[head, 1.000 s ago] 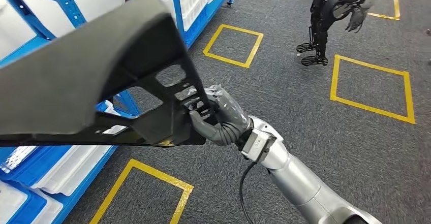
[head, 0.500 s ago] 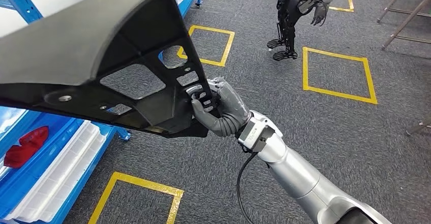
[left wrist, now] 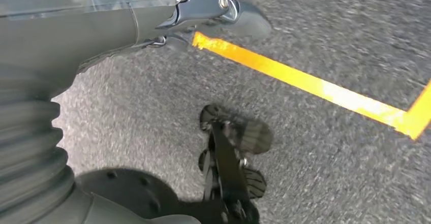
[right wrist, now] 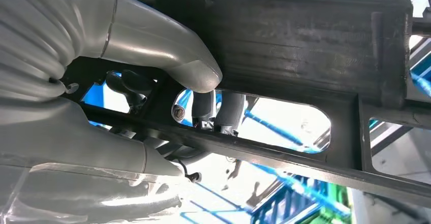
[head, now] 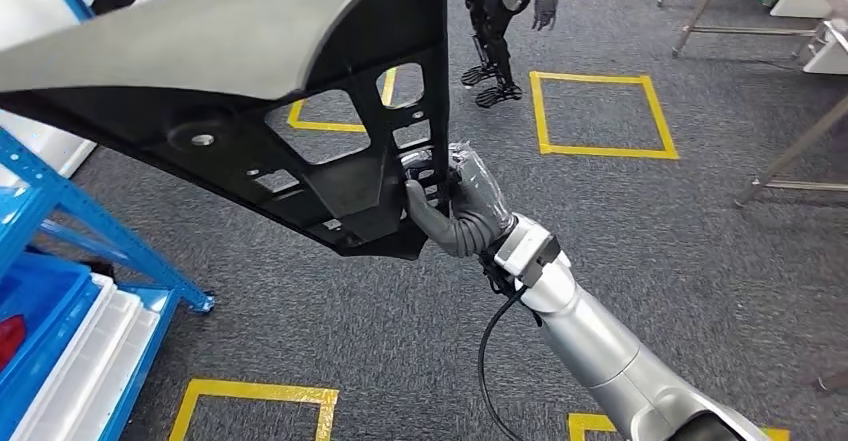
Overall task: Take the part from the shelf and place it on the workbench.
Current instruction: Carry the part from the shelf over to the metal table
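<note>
Black plastic fills the head view at ten o'clock as the part (head: 290, 111), a large panel with cut-out windows, is held aloft above grey carpet (head: 650, 221) marked with yellow tape squares (head: 600, 116). The right hand (head: 455, 211) grips its lower edge, thumb pressed on one face and fingers (right wrist: 223, 113) hooked through a slot. The left hand (left wrist: 101, 16) hangs over the floor; whether it is spread or curled cannot be told. Blue shelving (head: 100, 231) stands at eight o'clock.

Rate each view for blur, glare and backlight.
Head view: sharp and evenly lit, the black part in the right hand crisp. Left wrist view: motion blur smears the carpet and yellow tape. Right wrist view: bright backlight through the part's openings, glare on the hand's cover.
</note>
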Robot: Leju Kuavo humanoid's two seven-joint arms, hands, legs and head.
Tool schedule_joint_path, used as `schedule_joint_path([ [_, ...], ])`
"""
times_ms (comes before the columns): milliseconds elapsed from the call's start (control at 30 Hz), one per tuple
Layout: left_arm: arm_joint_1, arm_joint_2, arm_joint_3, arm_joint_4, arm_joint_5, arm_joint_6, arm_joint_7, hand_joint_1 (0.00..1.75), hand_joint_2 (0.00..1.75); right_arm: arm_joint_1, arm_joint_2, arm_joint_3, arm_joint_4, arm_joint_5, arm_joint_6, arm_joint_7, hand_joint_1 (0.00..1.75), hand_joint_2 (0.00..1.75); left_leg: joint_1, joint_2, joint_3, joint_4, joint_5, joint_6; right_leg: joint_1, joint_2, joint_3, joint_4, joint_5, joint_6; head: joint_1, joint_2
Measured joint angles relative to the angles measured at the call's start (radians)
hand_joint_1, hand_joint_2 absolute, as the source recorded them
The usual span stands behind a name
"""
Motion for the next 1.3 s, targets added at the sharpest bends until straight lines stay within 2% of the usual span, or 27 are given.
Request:
schedule_joint_path([
  [33,0.002,0.001,0.001,0.000,0.001,0.001,0.000,0.00,1.75,0.007,-0.001,-0.004,0.000,-0.001,0.001,-0.001,1.75,1.75,0.001,-0.009,-0.035,0.065,-0.022,-0.002,0.000,0.014,0.000,0.000,0.000,-0.001,-0.002,0.000],
  [67,0.003,0.002,0.003,0.000,0.002,0.002,0.001,0.00,1.75,0.014,-0.003,-0.007,0.000,-0.002,0.002,-0.001,1.75,1.75,0.001,-0.013,-0.059,0.105,-0.027,-0.004,0.000,0.029,0.001,0.001,-0.001,-0.001,-0.002,0.000],
  [100,0.005,0.003,0.005,0.000,0.002,0.003,0.002,0.00,1.75,0.022,-0.004,-0.011,0.000,-0.003,0.002,-0.002,1.75,1.75,0.002,-0.014,-0.064,0.103,-0.009,-0.005,-0.001,0.044,0.002,0.002,-0.001,0.000,-0.002,0.000],
  [133,0.006,0.003,0.006,0.000,0.002,0.004,0.003,0.00,1.75,0.028,-0.006,-0.015,0.000,-0.004,0.002,-0.003,1.75,1.75,0.004,-0.018,-0.050,0.061,0.027,-0.006,-0.003,0.060,0.003,0.005,-0.003,0.002,-0.002,0.000],
  [167,0.007,0.003,0.007,0.000,0.002,0.005,0.004,0.00,1.75,0.033,-0.007,-0.020,-0.001,-0.004,0.002,-0.004,1.75,1.75,0.007,-0.030,-0.022,-0.010,0.071,-0.007,-0.005,0.074,0.004,0.009,-0.005,0.006,-0.002,0.000],
  [233,0.009,0.003,0.007,0.002,0.002,0.007,0.005,0.00,1.75,0.037,-0.009,-0.028,-0.002,-0.004,0.002,-0.007,1.75,1.75,0.014,-0.072,0.030,-0.134,0.122,-0.007,-0.006,0.099,-0.002,0.020,-0.011,0.016,-0.003,0.000],
  [300,0.006,0.003,0.007,0.003,-0.001,0.008,0.005,0.00,1.75,0.045,-0.013,-0.037,-0.006,-0.004,0.002,-0.009,1.75,1.75,0.014,-0.091,0.046,-0.170,0.124,0.001,-0.008,0.119,-0.011,0.025,-0.011,0.028,-0.004,0.000],
  [367,0.002,0.003,0.007,0.003,-0.004,0.008,0.005,0.00,1.75,0.056,-0.018,-0.048,-0.013,-0.003,0.002,-0.011,1.75,1.75,0.013,-0.073,0.048,-0.177,0.127,0.015,-0.012,0.128,-0.015,0.023,-0.009,0.041,-0.005,0.000],
  [433,0.003,0.002,0.007,0.003,-0.006,0.008,0.005,0.00,1.75,0.059,-0.025,-0.058,-0.019,-0.003,0.001,-0.013,1.75,1.75,0.012,-0.050,0.053,-0.188,0.132,0.030,-0.010,0.084,-0.035,0.063,-0.035,0.050,0.000,0.000],
  [500,0.006,0.004,0.007,0.003,-0.012,0.007,0.004,0.00,1.75,0.066,-0.030,-0.066,-0.026,0.000,0.000,-0.014,1.75,1.75,0.008,-0.026,0.056,-0.193,0.132,0.038,-0.008,0.026,-0.093,0.183,-0.095,0.057,0.006,0.000],
  [533,0.007,0.005,0.007,0.003,-0.016,0.006,0.005,0.00,1.75,0.073,-0.032,-0.070,-0.031,0.003,0.000,-0.014,1.75,1.75,0.006,-0.014,0.056,-0.193,0.131,0.040,-0.010,0.015,-0.128,0.252,-0.122,0.059,0.006,0.000],
  [567,0.007,0.007,0.006,0.003,-0.020,0.005,0.005,0.00,1.75,0.084,-0.035,-0.075,-0.036,0.007,-0.002,-0.014,1.75,1.75,0.005,-0.002,0.056,-0.192,0.130,0.041,-0.012,0.010,-0.153,0.299,-0.134,0.060,0.006,0.000],
  [600,0.007,0.009,0.006,0.003,-0.023,0.003,0.005,0.00,1.75,0.095,-0.039,-0.081,-0.042,0.012,-0.003,-0.014,1.75,1.75,0.004,0.009,0.057,-0.192,0.129,0.042,-0.013,0.008,-0.159,0.310,-0.128,0.060,0.006,0.000],
  [633,0.006,0.009,0.005,0.003,-0.024,0.002,0.006,0.00,1.75,0.104,-0.042,-0.086,-0.047,0.017,-0.004,-0.014,1.75,1.75,0.003,0.019,0.059,-0.192,0.127,0.041,-0.013,0.004,-0.143,0.277,-0.104,0.059,0.006,0.000],
  [667,0.005,0.009,0.005,0.003,-0.025,0.001,0.006,0.00,1.75,0.111,-0.044,-0.092,-0.054,0.021,-0.005,-0.014,1.75,1.75,0.002,0.030,0.061,-0.192,0.125,0.040,-0.011,-0.007,-0.108,0.209,-0.070,0.055,0.006,0.000],
  [700,0.005,0.009,0.005,0.003,-0.025,0.000,0.006,0.00,1.75,0.115,-0.046,-0.096,-0.061,0.024,-0.005,-0.014,1.75,1.75,0.000,0.040,0.065,-0.192,0.123,0.038,-0.006,-0.029,-0.068,0.132,-0.043,0.049,0.006,0.000],
  [767,0.004,0.010,0.005,0.003,-0.025,0.000,0.006,0.00,1.75,0.118,-0.047,-0.103,-0.073,0.027,-0.005,-0.014,1.75,1.75,-0.005,0.058,0.071,-0.192,0.117,0.029,0.004,-0.061,-0.014,0.028,-0.013,0.035,0.005,0.000],
  [800,0.002,0.010,0.005,0.003,-0.025,-0.001,0.006,0.00,1.75,0.120,-0.047,-0.106,-0.077,0.027,-0.005,-0.014,1.75,1.75,-0.006,0.067,0.074,-0.192,0.114,0.024,0.008,-0.064,-0.008,0.014,-0.014,0.030,0.005,0.000],
  [867,-0.001,0.011,0.004,0.003,-0.025,-0.001,0.006,0.00,1.75,0.125,-0.049,-0.110,-0.083,0.027,-0.005,-0.014,1.75,1.75,-0.005,0.079,0.080,-0.193,0.109,0.013,0.006,-0.041,-0.005,0.009,-0.011,0.022,0.004,0.000],
  [933,-0.003,0.011,0.004,0.002,-0.026,-0.001,0.006,0.00,1.75,0.129,-0.050,-0.113,-0.089,0.028,-0.005,-0.014,1.75,1.75,-0.002,0.049,0.071,-0.160,0.082,0.004,-0.001,-0.020,0.001,0.000,-0.006,0.012,0.003,0.000],
  [1000,-0.002,0.012,0.004,0.003,-0.026,-0.002,0.006,0.00,1.75,0.132,-0.050,-0.115,-0.094,0.033,-0.005,-0.015,1.75,1.75,0.001,0.002,0.020,-0.046,0.021,-0.002,-0.004,0.001,0.005,-0.003,-0.003,0.004,0.000,0.000],
  [1067,0.000,0.012,0.004,0.003,-0.026,-0.004,0.006,0.00,1.75,0.141,-0.049,-0.115,-0.095,0.040,-0.005,-0.015,1.75,1.75,0.002,-0.013,-0.044,0.081,-0.025,-0.005,-0.002,0.025,0.005,-0.003,-0.003,0.002,-0.003,0.000],
  [1100,0.001,0.012,0.004,0.003,-0.026,-0.004,0.005,0.00,1.75,0.146,-0.049,-0.115,-0.095,0.042,-0.004,-0.015,1.75,1.75,0.002,-0.014,-0.058,0.101,-0.020,-0.005,-0.002,0.039,0.006,-0.002,-0.004,0.002,-0.004,0.000],
  [1133,0.002,0.012,0.004,0.003,-0.026,-0.004,0.005,0.00,1.75,0.151,-0.049,-0.115,-0.095,0.043,-0.002,-0.016,1.75,1.75,0.002,-0.016,-0.052,0.081,0.005,-0.005,-0.002,0.053,0.007,0.000,-0.004,0.003,-0.004,0.000],
  [1167,0.003,0.012,0.004,0.003,-0.026,-0.004,0.005,0.00,1.75,0.154,-0.049,-0.116,-0.096,0.044,0.000,-0.017,1.75,1.75,0.003,-0.022,-0.029,0.023,0.045,-0.003,-0.002,0.067,0.008,0.002,-0.005,0.004,-0.004,0.000],
  [1233,0.004,0.013,0.004,0.003,-0.026,-0.003,0.006,0.00,1.75,0.157,-0.049,-0.120,-0.100,0.043,0.009,-0.022,1.75,1.75,0.008,-0.066,0.032,-0.119,0.109,0.001,-0.003,0.093,0.005,0.010,-0.009,0.011,-0.004,0.000],
  [1300,0.004,0.013,0.004,0.003,-0.029,-0.001,0.006,0.00,1.75,0.159,-0.049,-0.126,-0.104,0.042,0.018,-0.026,1.75,1.75,0.010,-0.101,0.058,-0.182,0.122,0.005,-0.007,0.114,-0.004,0.016,-0.009,0.022,-0.005,0.000],
])
